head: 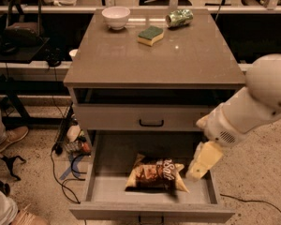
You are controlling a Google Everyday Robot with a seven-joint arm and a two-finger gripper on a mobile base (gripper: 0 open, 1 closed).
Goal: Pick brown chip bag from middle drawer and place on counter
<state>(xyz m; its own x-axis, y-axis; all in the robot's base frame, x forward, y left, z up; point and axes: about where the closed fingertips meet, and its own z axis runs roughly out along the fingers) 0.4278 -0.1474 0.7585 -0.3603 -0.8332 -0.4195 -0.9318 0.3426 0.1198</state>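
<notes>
The brown chip bag lies flat on the floor of the pulled-out middle drawer, about at the drawer's centre. The gripper hangs on the white arm over the drawer's right side, just right of the bag and above it. It points down. The counter is the grey-brown top slab of the cabinet, above the shut upper drawer front.
On the counter's far part stand a white bowl, a green-and-yellow sponge and a green crushed can. Cables and bottles lie on the floor left of the cabinet. A person's shoe is at the left.
</notes>
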